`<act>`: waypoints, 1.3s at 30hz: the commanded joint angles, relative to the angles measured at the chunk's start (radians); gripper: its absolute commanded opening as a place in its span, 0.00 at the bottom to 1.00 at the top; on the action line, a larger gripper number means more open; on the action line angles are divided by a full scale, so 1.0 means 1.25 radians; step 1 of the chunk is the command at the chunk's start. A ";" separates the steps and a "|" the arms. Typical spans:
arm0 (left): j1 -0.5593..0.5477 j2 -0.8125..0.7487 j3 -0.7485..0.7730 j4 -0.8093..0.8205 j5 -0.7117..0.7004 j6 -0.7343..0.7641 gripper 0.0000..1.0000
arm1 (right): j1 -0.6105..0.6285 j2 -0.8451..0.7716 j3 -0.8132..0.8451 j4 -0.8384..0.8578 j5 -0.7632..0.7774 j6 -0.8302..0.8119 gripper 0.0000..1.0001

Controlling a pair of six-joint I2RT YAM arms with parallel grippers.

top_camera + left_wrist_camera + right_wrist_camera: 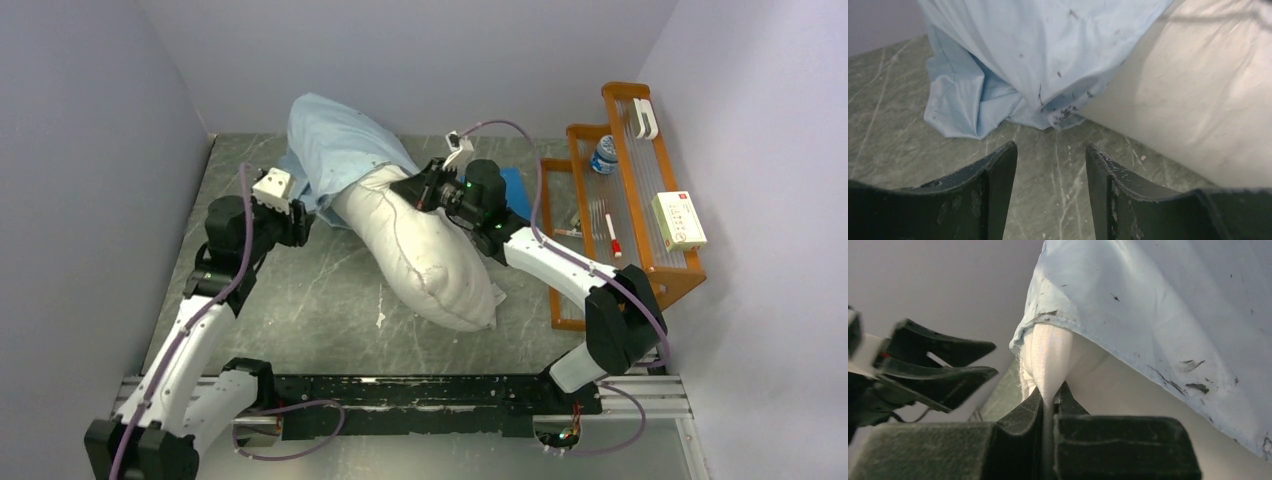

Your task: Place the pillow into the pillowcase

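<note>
My right hand (1049, 391) clamps a pillow (1048, 350) fold at the pillowcase (1038, 50) mouth, while my left hand (1050, 147), parted, faces its hem.

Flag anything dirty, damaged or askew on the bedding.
The pillowcase carries dark smudges and specks, thickest along its hem where it meets the pillow. The pillow is only partly in; most of it sticks out bare. The right end effector pinches a pillow fold; the left end effector is open, empty.
</note>
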 commanded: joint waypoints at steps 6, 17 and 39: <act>-0.090 0.223 0.004 0.225 -0.023 0.093 0.67 | -0.078 -0.004 -0.049 0.260 -0.067 0.165 0.00; -0.181 0.415 0.041 0.463 -0.222 0.129 0.62 | -0.110 -0.004 -0.067 0.290 -0.073 0.182 0.00; -0.703 0.161 0.109 0.373 -0.131 0.349 0.05 | -0.088 0.043 -0.026 0.505 0.218 0.508 0.00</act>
